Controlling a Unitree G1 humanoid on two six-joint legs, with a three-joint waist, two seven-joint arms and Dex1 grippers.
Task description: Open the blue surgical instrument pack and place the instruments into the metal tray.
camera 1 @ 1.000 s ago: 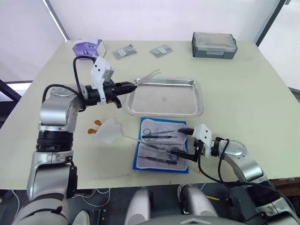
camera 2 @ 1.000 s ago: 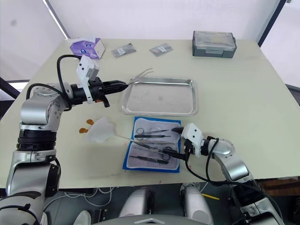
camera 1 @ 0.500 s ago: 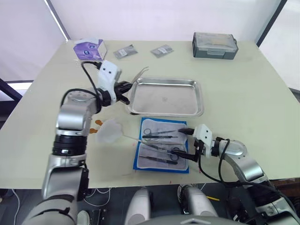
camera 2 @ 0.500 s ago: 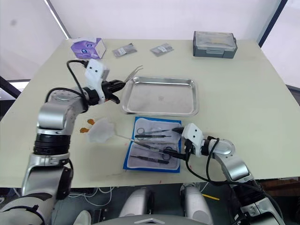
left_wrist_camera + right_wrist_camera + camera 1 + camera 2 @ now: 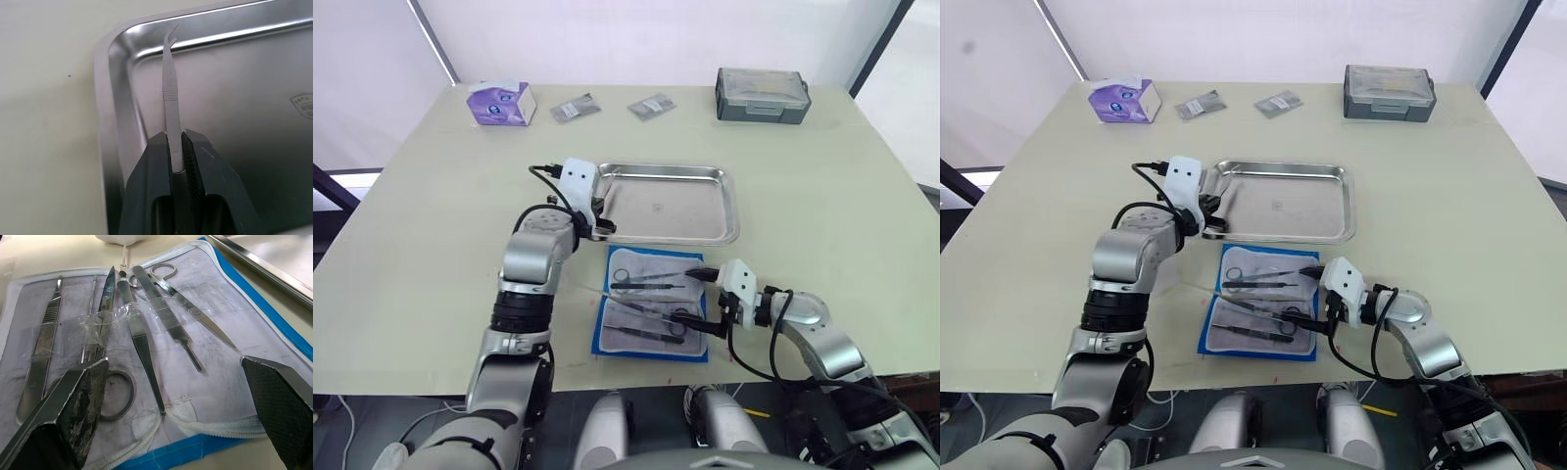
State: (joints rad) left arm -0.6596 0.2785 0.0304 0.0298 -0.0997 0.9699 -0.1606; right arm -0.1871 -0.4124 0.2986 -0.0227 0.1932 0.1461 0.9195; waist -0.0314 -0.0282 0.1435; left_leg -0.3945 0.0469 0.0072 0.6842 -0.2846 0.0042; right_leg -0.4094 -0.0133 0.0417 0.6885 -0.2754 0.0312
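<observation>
The blue surgical instrument pack (image 5: pixel 599 338) lies open in front of the metal tray (image 5: pixel 675 211), pale lining up. Several instruments (image 5: pixel 142 338) rest in it under clear tape: ring-handled scissors, tweezers and straight tools. My left gripper (image 5: pixel 600 211) is at the tray's left end, shut on slim silver tweezers (image 5: pixel 169 88). Their bent tip points into the tray's corner (image 5: pixel 117 54), just over the tray floor. My right gripper (image 5: pixel 698 302) stands open at the pack's right edge, its fingers spread apart and holding nothing.
At the table's far side are a purple tissue box (image 5: pixel 499 102), two small packets (image 5: pixel 574 108) (image 5: pixel 651 105) and a grey lidded box (image 5: pixel 761 94). A white wad (image 5: pixel 122 238) lies at the pack's left side, beyond the instruments.
My left arm has swung right from the table's left side. It has brought the tweezers down over the tray's left end. The right gripper has stayed put.
</observation>
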